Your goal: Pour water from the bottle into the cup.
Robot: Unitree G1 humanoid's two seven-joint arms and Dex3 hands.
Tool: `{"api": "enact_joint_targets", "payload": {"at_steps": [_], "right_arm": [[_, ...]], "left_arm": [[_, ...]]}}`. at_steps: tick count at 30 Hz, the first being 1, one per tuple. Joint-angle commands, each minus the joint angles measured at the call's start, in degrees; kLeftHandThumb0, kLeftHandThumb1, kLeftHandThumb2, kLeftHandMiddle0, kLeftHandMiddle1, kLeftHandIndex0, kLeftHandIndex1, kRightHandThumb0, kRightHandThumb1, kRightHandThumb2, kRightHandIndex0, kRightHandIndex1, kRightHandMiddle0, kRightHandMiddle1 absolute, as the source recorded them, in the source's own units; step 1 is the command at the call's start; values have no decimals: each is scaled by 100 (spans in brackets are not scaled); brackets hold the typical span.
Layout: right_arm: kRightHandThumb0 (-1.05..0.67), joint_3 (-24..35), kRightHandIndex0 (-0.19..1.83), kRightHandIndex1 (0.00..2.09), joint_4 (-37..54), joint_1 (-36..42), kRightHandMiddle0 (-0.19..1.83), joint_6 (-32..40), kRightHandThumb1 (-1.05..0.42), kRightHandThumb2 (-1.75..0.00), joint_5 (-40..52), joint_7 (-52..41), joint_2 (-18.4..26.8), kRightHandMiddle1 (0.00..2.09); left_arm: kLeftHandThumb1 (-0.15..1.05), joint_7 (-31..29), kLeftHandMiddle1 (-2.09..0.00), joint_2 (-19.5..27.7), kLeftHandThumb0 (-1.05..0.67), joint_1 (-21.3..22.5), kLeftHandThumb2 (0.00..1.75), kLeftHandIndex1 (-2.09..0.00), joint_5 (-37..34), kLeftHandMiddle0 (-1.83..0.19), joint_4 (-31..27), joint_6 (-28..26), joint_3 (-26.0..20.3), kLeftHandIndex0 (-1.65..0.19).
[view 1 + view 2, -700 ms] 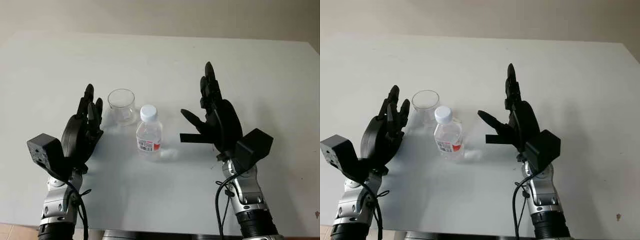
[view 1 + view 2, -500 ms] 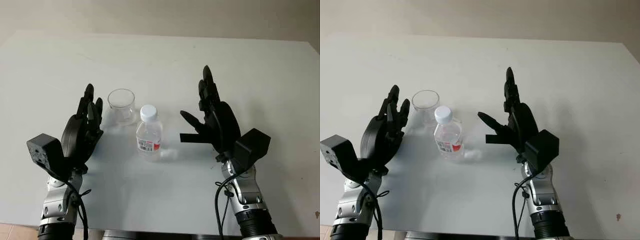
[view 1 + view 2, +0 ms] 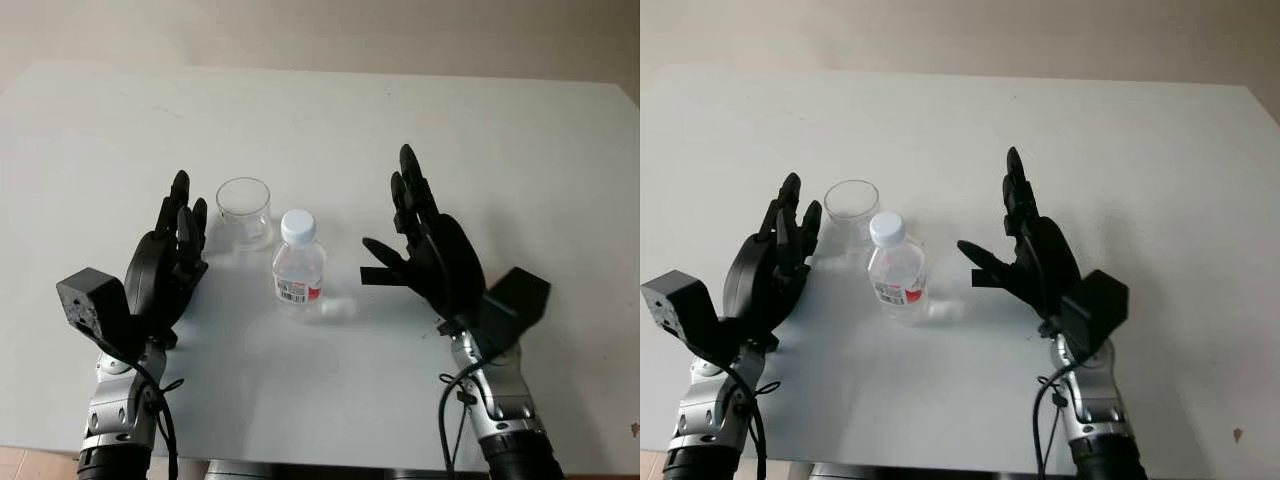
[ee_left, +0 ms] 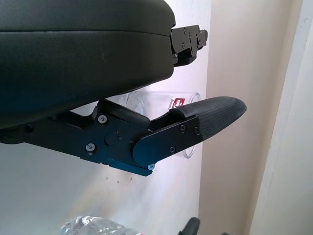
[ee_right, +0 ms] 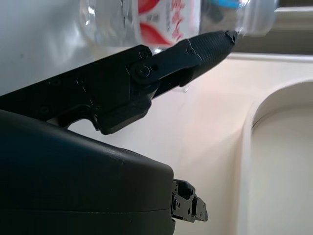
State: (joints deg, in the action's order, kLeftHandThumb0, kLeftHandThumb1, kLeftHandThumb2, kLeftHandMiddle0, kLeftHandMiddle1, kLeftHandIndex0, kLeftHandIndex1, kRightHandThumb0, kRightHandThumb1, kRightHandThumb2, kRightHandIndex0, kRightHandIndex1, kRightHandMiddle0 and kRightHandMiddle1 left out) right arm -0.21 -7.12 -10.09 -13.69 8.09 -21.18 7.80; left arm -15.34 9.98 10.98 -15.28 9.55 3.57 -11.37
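Head view of a pale, matte bench (image 3: pixel 330 110) whose far edge meets a beige wall and whose near edge runs along the bottom of the view. Near the middle stands 1 small bottle (image 3: pixel 298 273) of clear, ribbed plastic, upright, closed by a white screw cap and wrapped by a red-and-white label low on its body. Just beyond it and toward the left stands 1 cup (image 3: pixel 244 211), a clear, smooth-walled cylinder with an open round rim; bottle and cup stand close together, and whether they touch cannot be told. The left hand (image 3: pixel 168 262), black with a smooth rounded shell and jointed fingers, is open and holds nothing; it hangs beside the cup on that side, palm facing the cup and bottle. The right hand (image 3: pixel 428 248), of the same make, is likewise open and empty, with its thumb pointing toward the bottle across a bare strip of bench. In the right wrist view the thumb's textured tip lies in line with the bottle's label and neck. Each forearm shows silver metal joints and black cable. Broad bare bench lies beyond the 2 vessels, to both sides, and in front.
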Motion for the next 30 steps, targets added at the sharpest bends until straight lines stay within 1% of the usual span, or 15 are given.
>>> {"api": "enact_joint_targets", "payload": {"at_steps": [1, 3, 6, 11, 20, 27, 30], "right_arm": [[-95, -91, -19, 0, 286, 165, -19, 10, -93, -5, 10, -125, 99, 0], [-98, -195, -19, 0, 492, 290, -19, 51, -93, -5, 36, -314, 169, 0], [-95, -352, -19, 0, 759, 440, -19, 196, -92, -5, 61, -490, 209, 0], [-94, -596, -19, 0, 745, 444, -19, 425, -90, -4, -1, -570, 154, 0], [-98, -1005, -19, 0, 128, 113, -19, 683, -89, -5, -228, -444, -188, 0], [-99, -1292, -19, 0, -308, -93, -19, 553, -89, -5, -413, -456, -460, 0], [-99, -1388, -19, 0, -435, -161, -19, 442, -88, -5, -489, -492, -509, 0]], "left_arm": [[105, -18, -5, -15, -77, 20, 78, -5, -16, 9, 18, 57, -11, 14], [105, -22, -5, -9, -77, 12, 78, -5, -13, 9, 16, 66, -12, 14], [105, 41, -5, -15, -78, 2, 77, -5, 18, 9, -37, 15, -2, 14], [105, 36, -5, -26, -78, -9, 77, -5, -15, 9, -53, 7, 0, 14], [105, 83, -6, -44, -78, -45, 76, -6, 29, 8, -49, 47, -10, 14], [105, 26, -5, -57, -78, -2, 76, -5, -19, 9, 7, 68, -10, 15], [105, 72, -5, -71, -78, 0, 77, -5, 20, 9, -9, 62, 1, 14]]}}
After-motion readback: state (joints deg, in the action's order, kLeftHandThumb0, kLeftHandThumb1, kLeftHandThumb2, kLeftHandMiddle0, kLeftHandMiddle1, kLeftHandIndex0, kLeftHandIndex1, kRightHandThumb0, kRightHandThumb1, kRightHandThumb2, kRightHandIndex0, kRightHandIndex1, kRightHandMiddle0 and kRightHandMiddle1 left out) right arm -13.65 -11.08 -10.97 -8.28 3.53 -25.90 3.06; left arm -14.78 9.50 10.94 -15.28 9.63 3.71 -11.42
